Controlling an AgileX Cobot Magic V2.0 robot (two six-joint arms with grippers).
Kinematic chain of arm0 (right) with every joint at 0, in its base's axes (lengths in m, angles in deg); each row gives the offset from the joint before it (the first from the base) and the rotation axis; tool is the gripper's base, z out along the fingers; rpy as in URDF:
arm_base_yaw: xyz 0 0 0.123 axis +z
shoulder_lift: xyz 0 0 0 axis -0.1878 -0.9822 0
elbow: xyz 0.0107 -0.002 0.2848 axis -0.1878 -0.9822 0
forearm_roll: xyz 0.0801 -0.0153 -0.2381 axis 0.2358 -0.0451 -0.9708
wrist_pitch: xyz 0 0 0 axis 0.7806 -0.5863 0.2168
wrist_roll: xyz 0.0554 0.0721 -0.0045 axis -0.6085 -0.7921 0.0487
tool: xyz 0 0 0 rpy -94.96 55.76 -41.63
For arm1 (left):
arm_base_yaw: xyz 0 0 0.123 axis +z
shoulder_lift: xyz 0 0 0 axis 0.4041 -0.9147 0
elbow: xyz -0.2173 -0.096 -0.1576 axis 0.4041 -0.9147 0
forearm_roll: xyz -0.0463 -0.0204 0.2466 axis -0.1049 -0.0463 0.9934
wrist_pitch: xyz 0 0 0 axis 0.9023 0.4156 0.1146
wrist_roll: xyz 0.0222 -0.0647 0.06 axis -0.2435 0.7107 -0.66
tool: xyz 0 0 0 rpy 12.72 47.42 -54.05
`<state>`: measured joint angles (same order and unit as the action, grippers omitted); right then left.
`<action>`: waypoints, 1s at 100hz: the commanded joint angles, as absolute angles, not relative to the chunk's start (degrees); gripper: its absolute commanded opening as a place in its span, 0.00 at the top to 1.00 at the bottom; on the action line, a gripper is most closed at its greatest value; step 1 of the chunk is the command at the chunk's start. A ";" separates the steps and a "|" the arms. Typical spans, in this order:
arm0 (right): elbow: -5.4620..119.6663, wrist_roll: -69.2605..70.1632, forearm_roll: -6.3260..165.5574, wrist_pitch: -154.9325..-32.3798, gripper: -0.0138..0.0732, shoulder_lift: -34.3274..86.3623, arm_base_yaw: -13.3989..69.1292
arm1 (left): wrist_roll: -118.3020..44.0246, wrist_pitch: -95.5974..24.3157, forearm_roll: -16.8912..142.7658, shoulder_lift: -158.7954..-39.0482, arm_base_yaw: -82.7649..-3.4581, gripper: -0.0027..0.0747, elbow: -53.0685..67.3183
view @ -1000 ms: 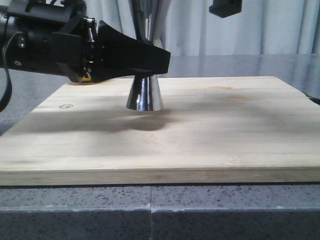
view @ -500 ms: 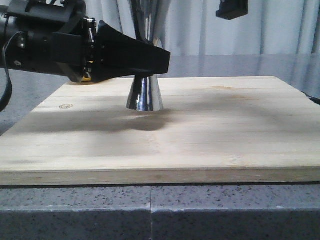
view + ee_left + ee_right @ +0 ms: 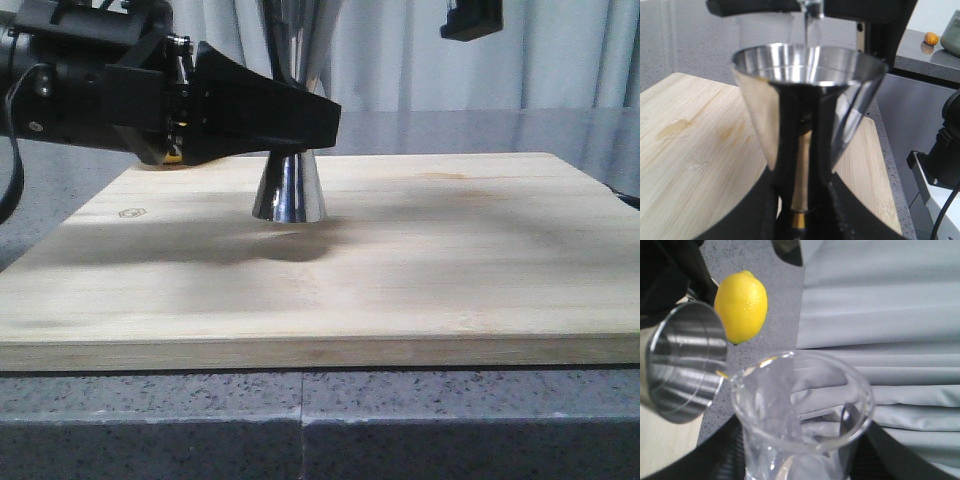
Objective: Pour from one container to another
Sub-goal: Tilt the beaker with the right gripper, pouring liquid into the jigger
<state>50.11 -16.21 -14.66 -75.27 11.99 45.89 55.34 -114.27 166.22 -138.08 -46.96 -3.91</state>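
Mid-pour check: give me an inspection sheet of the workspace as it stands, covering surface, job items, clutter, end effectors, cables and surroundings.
Surface: wooden board on a speckled grey counter; faint stains, no puddle seen.
Job's things: steel jigger held upright above the board; glass beaker held tilted, lip toward the jigger; a thin clear stream falls into the jigger's cup.
Clutter: lemon on the counter behind the jigger; small orange object on a far ledge.
End effectors: left end effector shut on the jigger's waist; right end effector shut on the beaker.
Cables: black cable looping beside the left arm.
Surroundings: grey curtain behind.
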 commanded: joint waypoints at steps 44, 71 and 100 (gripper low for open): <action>52.24 -16.26 -19.91 -74.60 0.57 13.82 45.95 | 55.89 -123.17 164.52 -136.27 -47.39 0.99 -2.37; 52.24 -16.26 -21.04 -74.63 0.57 13.82 45.95 | 55.89 -123.17 164.52 -136.27 -47.39 0.99 -2.37; 52.24 -16.26 -21.04 -74.63 0.57 13.82 45.95 | 55.89 -123.17 164.52 -136.27 -47.39 0.99 -2.37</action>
